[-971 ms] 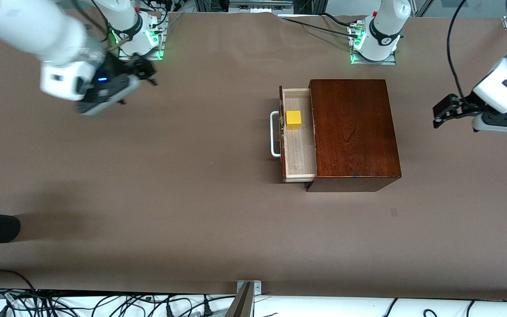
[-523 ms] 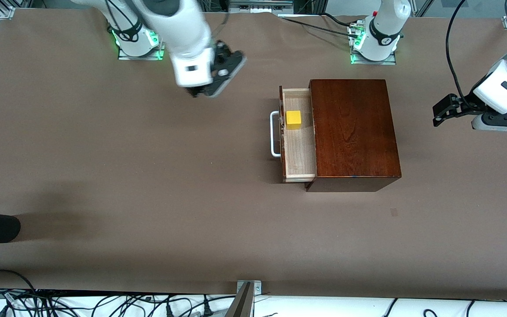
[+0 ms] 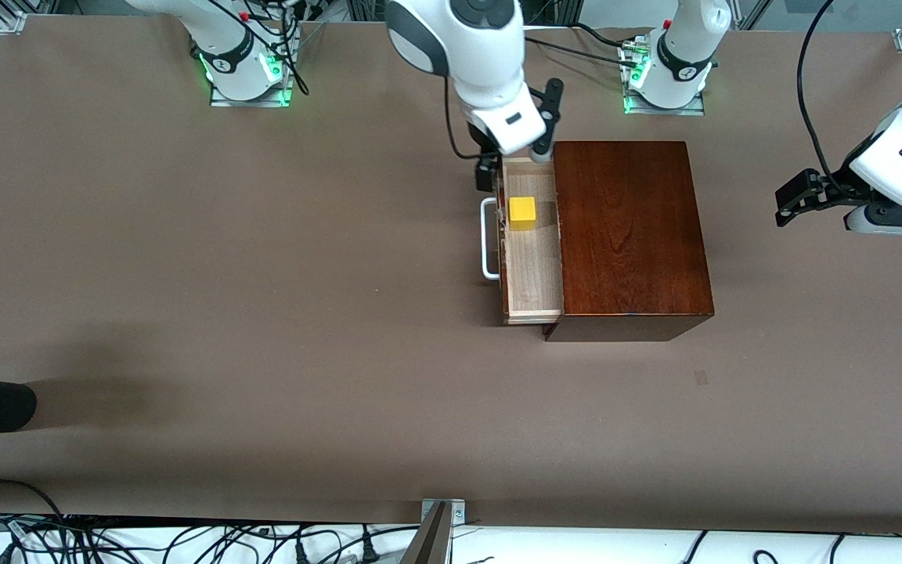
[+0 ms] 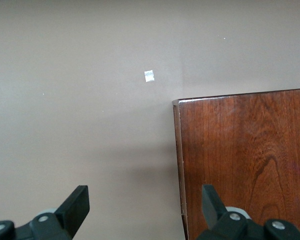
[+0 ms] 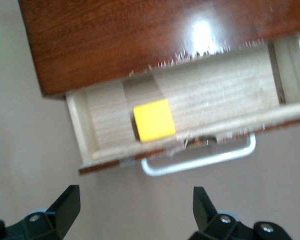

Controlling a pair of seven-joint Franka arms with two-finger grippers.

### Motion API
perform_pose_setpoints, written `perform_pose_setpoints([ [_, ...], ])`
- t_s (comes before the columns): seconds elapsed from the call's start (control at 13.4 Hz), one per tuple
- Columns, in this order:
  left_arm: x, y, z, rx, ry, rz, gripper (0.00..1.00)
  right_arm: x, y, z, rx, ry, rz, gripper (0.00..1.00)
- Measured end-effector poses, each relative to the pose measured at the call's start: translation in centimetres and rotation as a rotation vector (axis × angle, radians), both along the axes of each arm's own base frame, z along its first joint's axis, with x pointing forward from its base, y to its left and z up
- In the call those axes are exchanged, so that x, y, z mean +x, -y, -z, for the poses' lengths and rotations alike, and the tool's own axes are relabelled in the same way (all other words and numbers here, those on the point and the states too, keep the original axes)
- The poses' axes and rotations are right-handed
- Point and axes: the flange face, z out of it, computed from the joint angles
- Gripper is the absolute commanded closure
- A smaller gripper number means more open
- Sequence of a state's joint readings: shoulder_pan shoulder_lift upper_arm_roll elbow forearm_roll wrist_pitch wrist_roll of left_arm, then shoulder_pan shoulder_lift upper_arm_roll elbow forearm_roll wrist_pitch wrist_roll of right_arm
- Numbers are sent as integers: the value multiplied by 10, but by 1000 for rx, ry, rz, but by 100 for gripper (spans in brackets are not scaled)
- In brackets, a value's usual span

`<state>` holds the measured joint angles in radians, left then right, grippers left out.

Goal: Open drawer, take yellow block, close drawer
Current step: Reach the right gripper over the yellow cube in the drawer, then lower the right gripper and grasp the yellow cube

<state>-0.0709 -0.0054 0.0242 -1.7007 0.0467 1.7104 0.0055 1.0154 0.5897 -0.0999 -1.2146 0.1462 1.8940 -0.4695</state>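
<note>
high front view; wrist views share the box (image 3: 629,235).

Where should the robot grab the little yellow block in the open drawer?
Probably from straight above, pinching two flat side faces of the yellow block. It sits upright in the pulled-out drawer, close to the front wall by the handle, so coming in sideways looks blocked. The open right gripper hangs over the drawer's end nearest the robots. The left gripper waits, open, at its end of the table.
</note>
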Motion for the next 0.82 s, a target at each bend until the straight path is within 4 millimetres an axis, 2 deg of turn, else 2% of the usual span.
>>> perform_pose_setpoints([
  [0.15, 0, 1, 0, 0, -1, 1, 0, -4, -19, 18, 8, 15, -29, 0],
  [0.52, -1, 2, 0, 0, -5, 3, 0, -20, -45, 53, -29, 112, -134, 0],
  [0.82, -2, 3, 2, 1, -21, 3, 0, -16, -49, 89, -73, 142, -201, 0],
])
